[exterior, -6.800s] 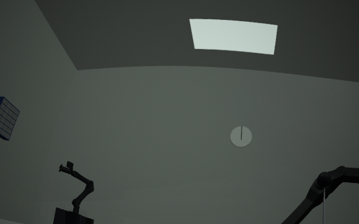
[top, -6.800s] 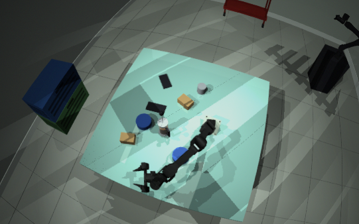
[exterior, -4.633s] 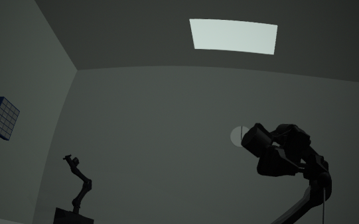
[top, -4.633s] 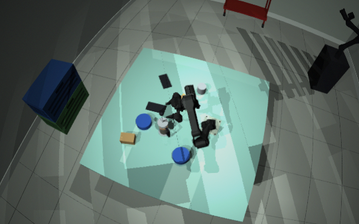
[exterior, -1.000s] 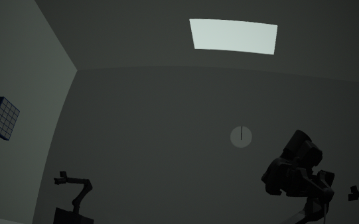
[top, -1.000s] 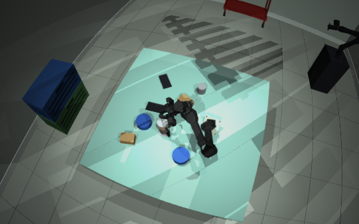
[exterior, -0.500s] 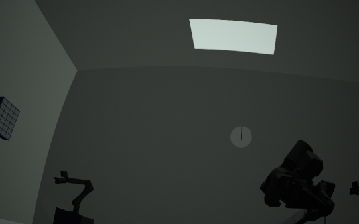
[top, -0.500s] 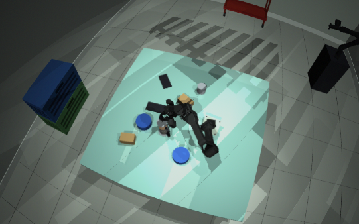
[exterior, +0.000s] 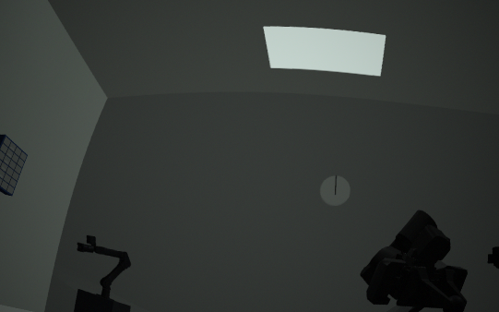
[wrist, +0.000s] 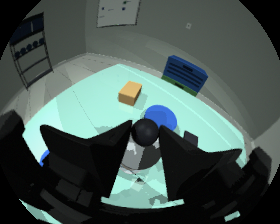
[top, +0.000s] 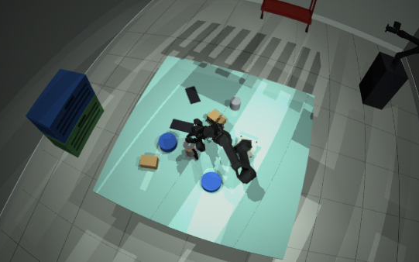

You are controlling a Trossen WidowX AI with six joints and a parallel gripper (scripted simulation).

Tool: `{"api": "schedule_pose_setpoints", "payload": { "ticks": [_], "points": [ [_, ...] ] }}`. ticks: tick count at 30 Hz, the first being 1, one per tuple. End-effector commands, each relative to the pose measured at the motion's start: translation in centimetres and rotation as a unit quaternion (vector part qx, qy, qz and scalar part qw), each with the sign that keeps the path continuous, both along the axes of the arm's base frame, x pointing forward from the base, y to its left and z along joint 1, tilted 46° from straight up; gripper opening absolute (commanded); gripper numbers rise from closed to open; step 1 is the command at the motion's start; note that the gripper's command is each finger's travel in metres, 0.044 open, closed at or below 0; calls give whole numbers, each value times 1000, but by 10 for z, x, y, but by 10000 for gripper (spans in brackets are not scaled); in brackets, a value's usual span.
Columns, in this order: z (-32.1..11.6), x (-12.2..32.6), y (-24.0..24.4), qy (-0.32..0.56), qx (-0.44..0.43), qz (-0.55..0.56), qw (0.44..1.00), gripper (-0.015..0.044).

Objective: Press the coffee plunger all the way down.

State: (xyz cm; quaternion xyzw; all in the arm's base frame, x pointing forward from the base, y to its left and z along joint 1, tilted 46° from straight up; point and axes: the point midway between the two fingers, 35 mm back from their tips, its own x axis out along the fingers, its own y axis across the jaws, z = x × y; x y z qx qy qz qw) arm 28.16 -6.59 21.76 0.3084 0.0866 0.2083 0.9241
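1. No readable writing or brand shows on anything in view.
2. The coffee press (wrist: 143, 156) stands upright on the pale green bench (top: 248, 209), a grey cylinder topped by a round black plunger knob (wrist: 145, 132).
3. The pincer (wrist: 144, 137) is pinching that knob between its two black fingers, directly over the press.

Hidden and cut-off parts

The gripper (wrist: 145, 156) covers most of the press (wrist: 139, 157); only its knob (wrist: 144, 132) shows clearly. In the top view the press (top: 189, 149) is too small to read. The exterior view crops the arm (exterior: 415, 272) at the bottom edge.
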Motion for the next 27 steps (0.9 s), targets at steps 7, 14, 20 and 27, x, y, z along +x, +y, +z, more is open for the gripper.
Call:
{"api": "schedule_pose_setpoints", "payload": {
  "ticks": [7, 14, 20, 27],
  "points": [
    [-7, 3, 7, 7, 7, 4, 1000, 123],
    [-7, 3, 7, 7, 7, 4, 1000, 123],
    [-7, 3, 7, 7, 7, 4, 1000, 123],
    [-3, 2, 4, 0, 1, -1, 1000, 123]
  ]
}}
